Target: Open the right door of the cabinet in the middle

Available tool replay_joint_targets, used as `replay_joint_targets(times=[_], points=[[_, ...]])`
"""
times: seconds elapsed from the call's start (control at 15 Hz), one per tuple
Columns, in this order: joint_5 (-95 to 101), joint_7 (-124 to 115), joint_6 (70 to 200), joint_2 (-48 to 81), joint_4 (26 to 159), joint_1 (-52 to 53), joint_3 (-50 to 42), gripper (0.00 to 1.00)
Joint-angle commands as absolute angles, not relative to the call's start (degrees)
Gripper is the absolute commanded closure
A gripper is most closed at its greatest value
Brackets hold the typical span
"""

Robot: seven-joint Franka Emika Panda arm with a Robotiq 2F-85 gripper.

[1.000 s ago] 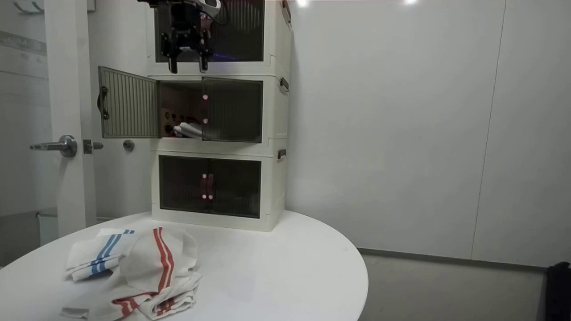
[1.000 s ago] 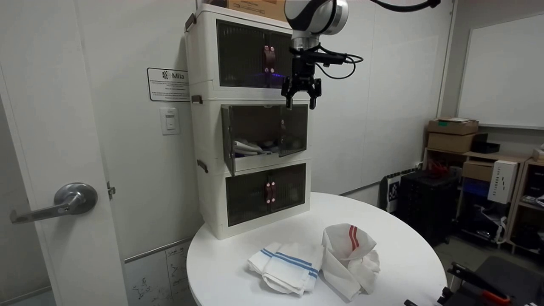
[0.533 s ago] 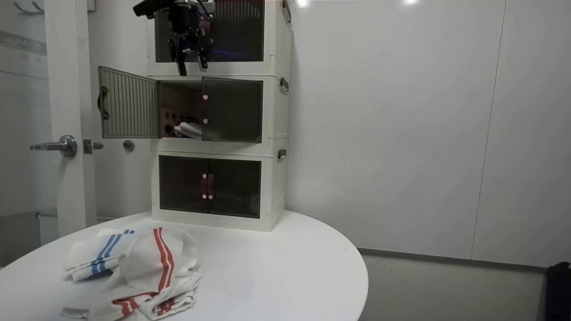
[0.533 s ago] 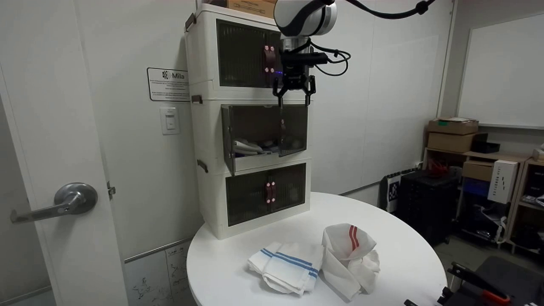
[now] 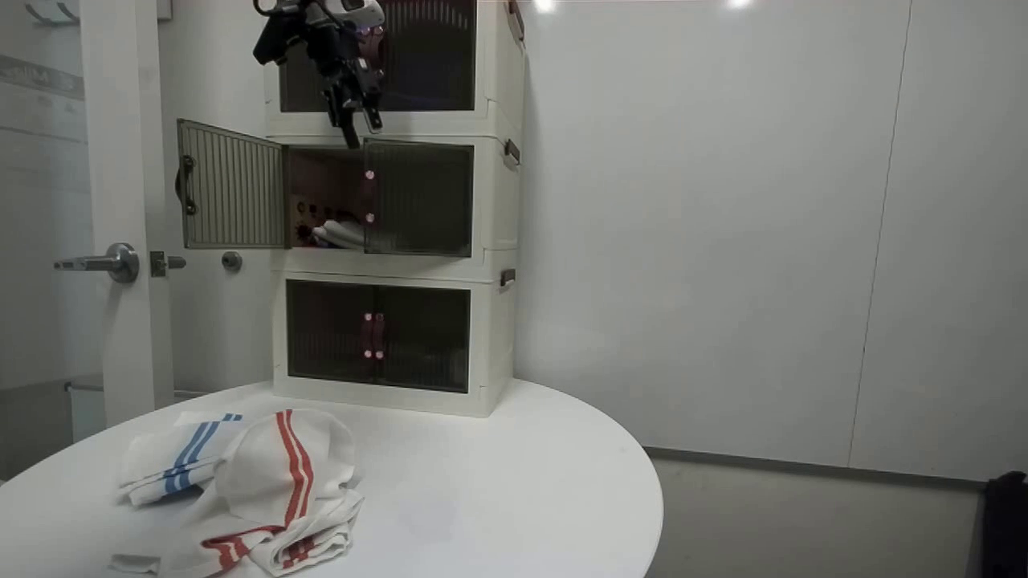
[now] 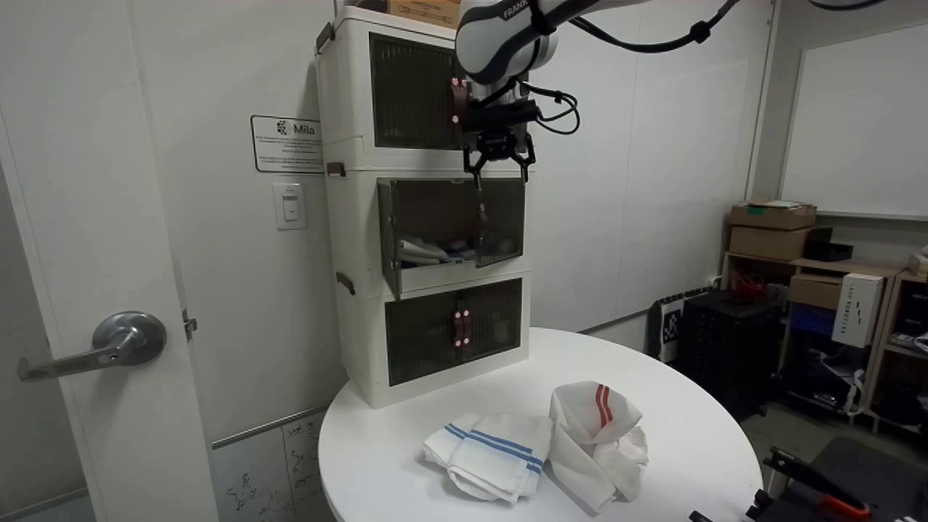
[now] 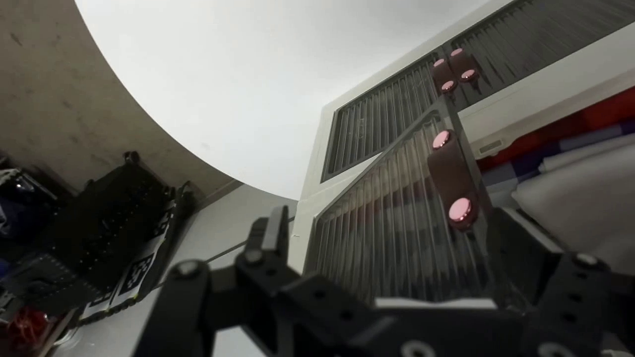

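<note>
The cabinet (image 5: 482, 265) is the centre tier of a white stack in both exterior views. Its right door (image 5: 422, 199), a dark ribbed pane, stands slightly ajar, the free edge out from the frame in the wrist view. A brown strap handle (image 7: 449, 173) with two pink studs runs along that edge. My gripper (image 6: 501, 181) hangs tilted near the top of this door, its jaws wide apart. In the wrist view the door (image 7: 387, 228) shows between the spread fingers (image 7: 273, 230); whether a finger touches it I cannot tell. Nothing appears gripped.
The cabinet's left door (image 5: 237, 185) is swung wide out. White cloth (image 6: 420, 252) lies inside. Closed twin units sit above and below. On the round white table (image 5: 522, 498) rest a blue-striped towel (image 6: 493, 453) and a red-striped towel (image 6: 598, 442).
My gripper has tilted and shifted toward the right door, rightward and slightly down in an exterior view. The jaws have stayed apart. Both cabinet doors look unmoved.
</note>
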State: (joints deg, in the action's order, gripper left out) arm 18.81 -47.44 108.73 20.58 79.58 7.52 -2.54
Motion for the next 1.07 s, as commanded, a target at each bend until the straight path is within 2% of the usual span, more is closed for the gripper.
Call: replay_joint_targets(times=[0.0,0.67,1.0], points=[[18.52,-50.65,107.62,23.15,75.34,8.14,-3.19,0.00],[14.30,-52.80,107.56,24.95,72.92,6.03,-3.71,0.00],[0.96,-42.11,109.40,22.03,74.17,3.53,-0.05,0.00]])
